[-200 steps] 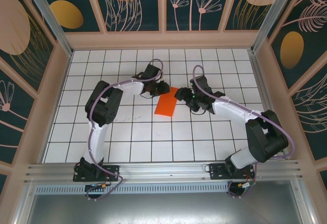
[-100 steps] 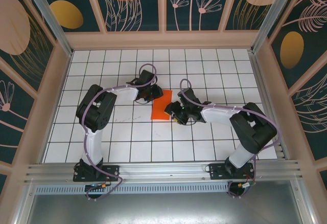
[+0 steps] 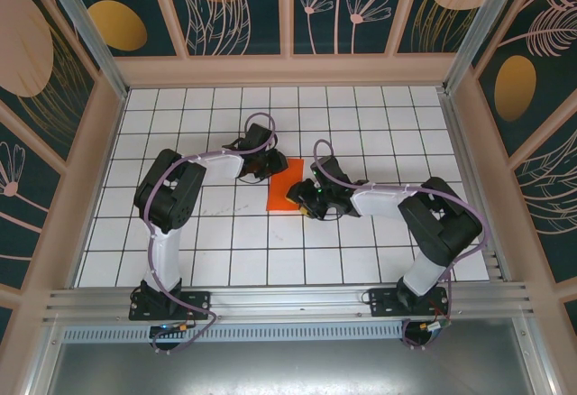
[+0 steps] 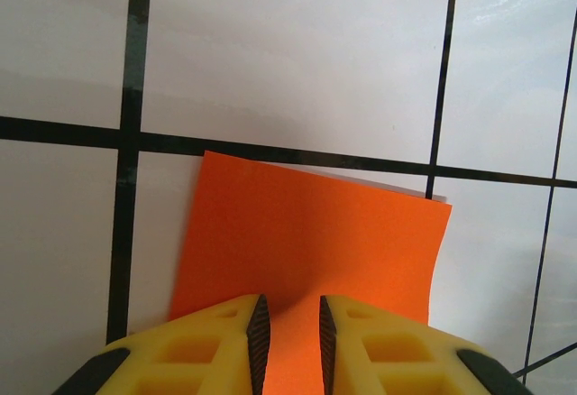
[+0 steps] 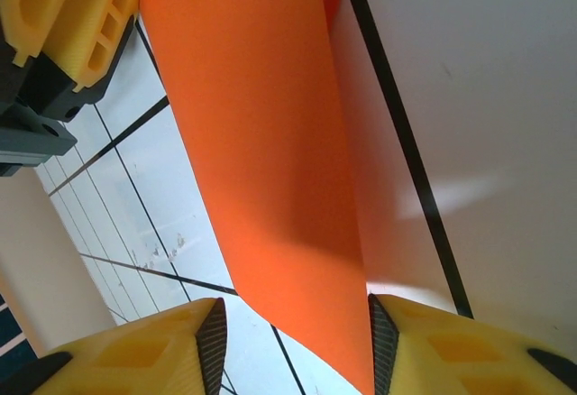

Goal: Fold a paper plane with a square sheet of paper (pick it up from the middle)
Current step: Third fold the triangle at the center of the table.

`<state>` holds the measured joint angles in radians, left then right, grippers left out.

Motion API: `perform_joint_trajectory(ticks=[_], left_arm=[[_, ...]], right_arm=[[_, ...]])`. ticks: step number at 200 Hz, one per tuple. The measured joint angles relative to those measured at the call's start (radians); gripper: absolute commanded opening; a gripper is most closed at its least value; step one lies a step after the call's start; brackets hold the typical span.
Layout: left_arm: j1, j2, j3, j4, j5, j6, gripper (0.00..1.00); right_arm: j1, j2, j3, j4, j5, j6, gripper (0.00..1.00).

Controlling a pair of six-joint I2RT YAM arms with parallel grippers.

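The right gripper is held spread around a lifted edge of the orange paper, which lies near the middle of the tabletop; the left gripper is set nearly closed at the opposite side, a pinch not being certain. A fold seems in hand, so a gentle closing on that edge is called for; both arms are stretched low and inward.

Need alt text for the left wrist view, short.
A bright orange sheet of paper rests on a white table with black grid lines. At the bottom edge, the left hand's two yellow fingers sit over the paper, a narrow gap between them.
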<state>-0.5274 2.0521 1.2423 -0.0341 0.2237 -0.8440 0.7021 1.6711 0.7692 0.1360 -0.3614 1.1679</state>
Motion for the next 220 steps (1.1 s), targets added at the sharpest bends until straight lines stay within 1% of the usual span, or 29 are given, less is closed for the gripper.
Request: perform_joint_trajectory(ticks=[11,17,28,42,67,89,106,130,158,220], left_arm=[[0.000,-0.001,0.000,0.000,0.000,0.000,0.26],[0.000,-0.002,-0.001,0.000,0.002,0.000,0.27],[0.002,-0.007,-0.005,0.004,0.006,0.003,0.32],[0.006,-0.019,-0.014,0.006,0.024,0.024,0.37],[0.013,-0.053,-0.019,0.003,0.063,0.099,0.38],[0.020,-0.105,-0.032,0.010,0.098,0.157,0.36],[0.023,-0.129,-0.047,0.032,0.126,0.183,0.32],[0.024,-0.129,-0.080,0.045,0.143,0.196,0.28],[0.026,-0.114,-0.102,0.045,0.154,0.197,0.23],[0.028,-0.053,-0.109,0.046,0.162,0.197,0.21]], right_arm=[[0.000,0.000,-0.002,0.010,0.000,0.008,0.28],[0.000,0.000,-0.005,0.016,0.000,0.014,0.22],[0.000,0.000,-0.010,0.022,0.000,0.017,0.09],[-0.004,0.000,-0.015,0.018,-0.001,0.013,0.00],[-0.021,0.000,-0.011,-0.021,-0.015,-0.017,0.00],[-0.040,0.007,0.014,-0.086,-0.041,-0.074,0.00],[-0.055,0.016,0.037,-0.129,-0.064,-0.119,0.00],[-0.075,0.019,0.057,-0.171,-0.090,-0.167,0.00],[-0.082,0.030,0.067,-0.178,-0.110,-0.179,0.02],[-0.082,0.032,0.078,-0.169,-0.120,-0.156,0.00]])
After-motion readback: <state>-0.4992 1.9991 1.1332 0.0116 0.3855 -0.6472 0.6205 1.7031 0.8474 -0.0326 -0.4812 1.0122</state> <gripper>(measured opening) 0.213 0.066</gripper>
